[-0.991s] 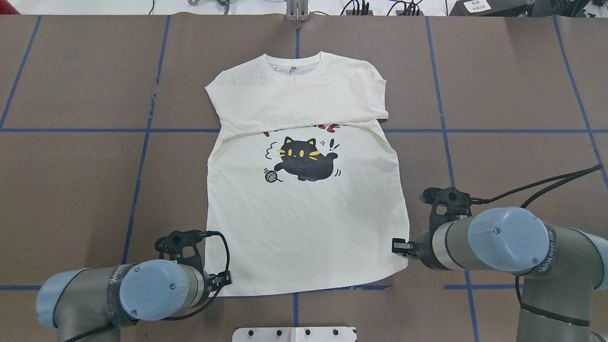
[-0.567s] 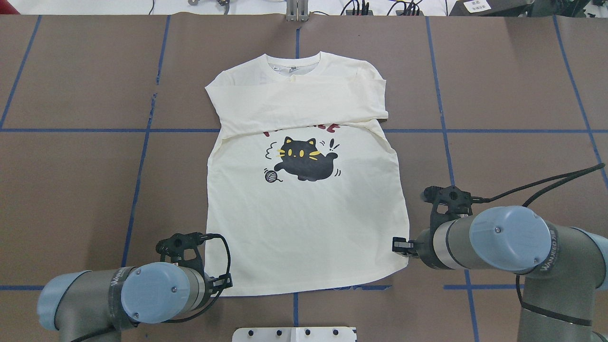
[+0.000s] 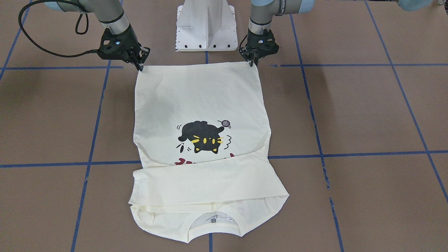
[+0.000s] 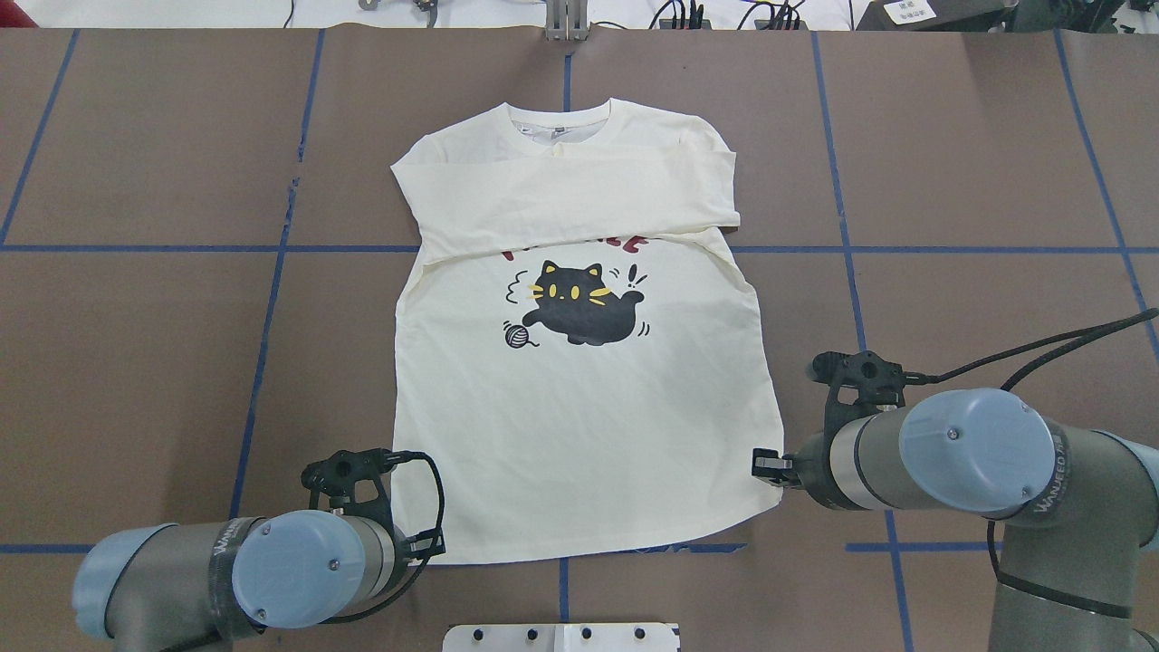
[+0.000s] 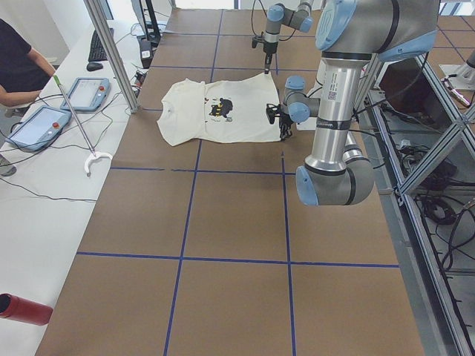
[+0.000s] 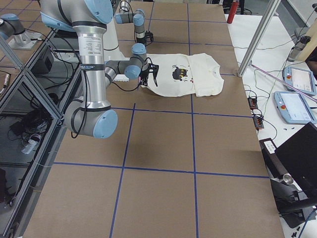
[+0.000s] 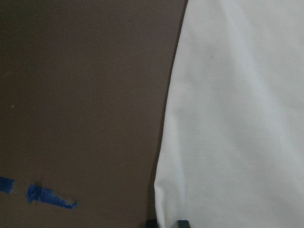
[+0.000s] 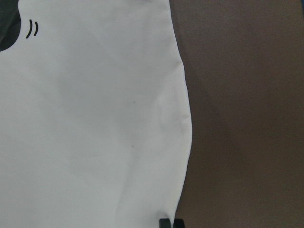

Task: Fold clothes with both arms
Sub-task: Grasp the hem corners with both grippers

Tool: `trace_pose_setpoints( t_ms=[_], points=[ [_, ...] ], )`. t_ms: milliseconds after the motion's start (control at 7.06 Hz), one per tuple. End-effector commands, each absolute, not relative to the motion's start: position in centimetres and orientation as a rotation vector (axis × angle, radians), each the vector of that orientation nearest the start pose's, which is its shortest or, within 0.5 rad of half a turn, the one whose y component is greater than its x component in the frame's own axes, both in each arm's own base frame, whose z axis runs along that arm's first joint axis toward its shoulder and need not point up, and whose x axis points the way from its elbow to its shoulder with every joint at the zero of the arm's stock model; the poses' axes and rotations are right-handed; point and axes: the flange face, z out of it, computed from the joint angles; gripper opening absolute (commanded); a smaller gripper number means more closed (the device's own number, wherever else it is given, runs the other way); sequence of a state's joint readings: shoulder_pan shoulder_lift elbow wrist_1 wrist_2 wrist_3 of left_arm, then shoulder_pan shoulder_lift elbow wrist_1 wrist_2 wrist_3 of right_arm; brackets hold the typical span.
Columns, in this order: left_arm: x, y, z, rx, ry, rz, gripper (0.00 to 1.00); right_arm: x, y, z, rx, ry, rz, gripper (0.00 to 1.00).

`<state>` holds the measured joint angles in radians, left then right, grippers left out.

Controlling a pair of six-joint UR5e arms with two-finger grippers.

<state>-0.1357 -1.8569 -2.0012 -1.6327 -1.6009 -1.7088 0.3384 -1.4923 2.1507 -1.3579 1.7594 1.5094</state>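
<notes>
T-shirt [image 4: 579, 426] lies flat, print up, mid worktop [image 4: 163, 344], sleeves already folded across the chest. It is thin, light, limp cloth that will sag and slide, so it is best taken at the 2 hem corners. Left end effector [image 4: 433, 545] and right end effector [image 4: 765, 464] each sit there, the right pinching the hem, the left still closing on it. Against 1 s ago, both arms have hardly moved; the shirt has barely shifted.

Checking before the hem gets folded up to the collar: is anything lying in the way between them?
Nothing visible. The left gripper and right gripper sit at the hem corners of the shirt; ahead lie only its own sleeves, folded across the chest before the collar.
</notes>
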Motion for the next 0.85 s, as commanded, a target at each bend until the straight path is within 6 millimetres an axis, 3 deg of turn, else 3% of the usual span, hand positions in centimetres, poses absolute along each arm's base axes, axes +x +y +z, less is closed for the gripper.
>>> trace_pose_setpoints(
  t_ms=[0,142,283,425,708],
  points=[
    [53.3,-20.5,31.6,-0.020,0.777,-0.251,0.12,-41.7,-26.8,33.2,0.001,-0.890,0.176,0.00],
    [53.2,-20.5,31.3,-0.018,0.781,-0.250,0.00,-41.7,-26.8,33.1,0.001,-0.892,0.176,0.00],
    [52.9,-20.4,30.6,-0.020,0.797,-0.249,0.00,-41.5,-26.9,33.1,0.001,-0.892,0.178,0.00],
    [51.4,-20.6,29.1,-0.017,0.830,-0.253,0.00,-40.5,-26.7,32.6,0.006,-0.901,0.181,0.00],
    [48.0,-20.3,27.0,-0.011,0.884,-0.236,0.00,-36.8,-24.8,32.7,-0.045,-0.902,0.159,0.00]
  ],
)
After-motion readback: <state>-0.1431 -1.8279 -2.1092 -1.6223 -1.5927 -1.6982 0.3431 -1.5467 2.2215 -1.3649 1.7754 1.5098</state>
